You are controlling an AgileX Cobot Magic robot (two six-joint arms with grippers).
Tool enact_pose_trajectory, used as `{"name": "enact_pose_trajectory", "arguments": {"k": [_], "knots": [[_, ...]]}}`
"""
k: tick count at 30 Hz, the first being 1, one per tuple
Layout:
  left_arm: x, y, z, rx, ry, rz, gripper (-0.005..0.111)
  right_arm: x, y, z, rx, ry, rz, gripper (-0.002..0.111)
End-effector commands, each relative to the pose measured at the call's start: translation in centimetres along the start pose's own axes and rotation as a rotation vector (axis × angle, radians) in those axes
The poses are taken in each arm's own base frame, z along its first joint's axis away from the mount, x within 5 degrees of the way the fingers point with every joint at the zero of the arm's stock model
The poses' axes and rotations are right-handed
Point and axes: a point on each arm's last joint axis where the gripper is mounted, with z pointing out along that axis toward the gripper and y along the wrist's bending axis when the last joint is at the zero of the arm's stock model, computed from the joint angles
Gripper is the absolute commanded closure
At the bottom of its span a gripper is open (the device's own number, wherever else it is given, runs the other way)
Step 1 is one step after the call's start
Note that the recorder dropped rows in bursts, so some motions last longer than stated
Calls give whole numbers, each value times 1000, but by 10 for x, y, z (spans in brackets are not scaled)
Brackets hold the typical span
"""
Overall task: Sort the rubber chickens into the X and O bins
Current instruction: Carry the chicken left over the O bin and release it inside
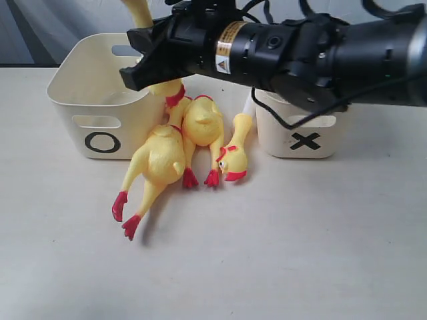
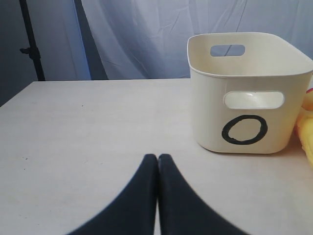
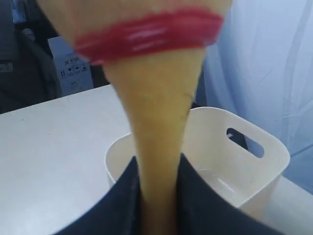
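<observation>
My right gripper [image 1: 137, 57] reaches across from the right and hangs over the O bin [image 1: 100, 100]. It is shut on the long neck of a yellow rubber chicken [image 3: 156, 122], whose red neck band [image 3: 146, 34] lies beyond the fingertips. Part of this chicken [image 1: 137, 10] rises above the gripper. The right wrist view shows my right gripper [image 3: 157, 164] above the open O bin [image 3: 271, 156]. Three more chickens lie between the bins: one [image 1: 160, 160] feet toward the front, one [image 1: 203, 127] beside it, one [image 1: 233, 160] head forward. The X bin [image 1: 300, 133] stands to the right. My left gripper [image 2: 157, 157] is shut on nothing, well above the table, to the left and front of the O bin [image 2: 244, 98].
A dark stand [image 2: 29, 44] and a pale curtain [image 2: 146, 34] lie behind the table's far edge. A yellow chicken body [image 2: 307, 132] shows right of the O bin in the left wrist view. Bare tabletop [image 1: 280, 253] stretches in front of the bins.
</observation>
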Motion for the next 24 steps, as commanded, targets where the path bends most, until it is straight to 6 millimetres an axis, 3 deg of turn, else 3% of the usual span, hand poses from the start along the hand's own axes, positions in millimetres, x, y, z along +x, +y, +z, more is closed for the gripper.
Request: {"name": "enact_pose_trajectory", "arguments": {"k": [1, 8, 13, 16, 20, 22, 24], "knots": [[-2, 0, -1, 3, -22, -5, 107, 4, -10, 40, -28, -108, -69, 109], [-2, 0, -1, 3, -22, -5, 107, 13, -27, 102, 23, -222, 75, 109], [-2, 0, -1, 3, -22, -5, 107, 25, -32, 125, 32, -226, 88, 108], [-2, 0, -1, 4, -22, -7, 107, 38, -34, 134, 43, -183, 91, 91], [-2, 0, -1, 4, -22, -7, 107, 47, -34, 139, 45, -166, 98, 41], [-2, 0, -1, 4, -22, -7, 107, 48, -34, 139, 46, -162, 98, 33], [-2, 0, -1, 4, -22, -7, 107, 44, -33, 138, 46, -170, 100, 35]]}}
